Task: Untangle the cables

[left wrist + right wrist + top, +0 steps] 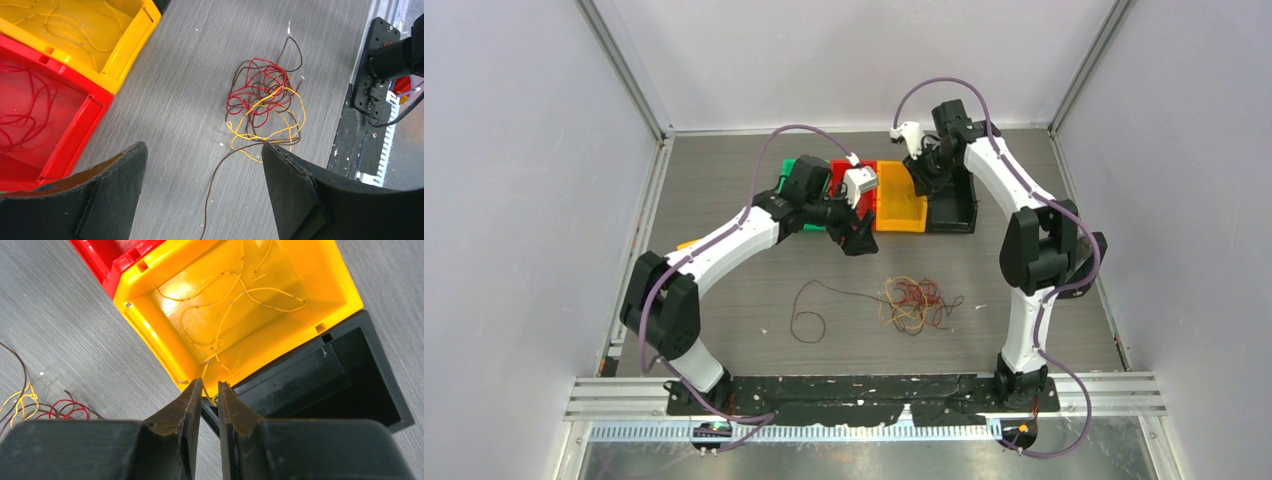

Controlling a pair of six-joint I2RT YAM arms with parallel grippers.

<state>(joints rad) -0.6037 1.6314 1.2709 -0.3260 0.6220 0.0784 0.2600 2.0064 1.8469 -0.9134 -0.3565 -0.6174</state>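
The cables lie tangled on the table in front of the bins, red, brown and yellow-orange loops; one long brown cable trails left into a loop. My left gripper hangs above the table behind the tangle, open and holding nothing. My right gripper hovers over the right side of the yellow bin. Its jaws stand a narrow gap apart. A yellow cable lies in that bin, and one end hangs down into it from between the fingertips.
Four bins stand in a row at the back: green, red with red cables inside, yellow, black. The arm mounting rail runs along the near edge.
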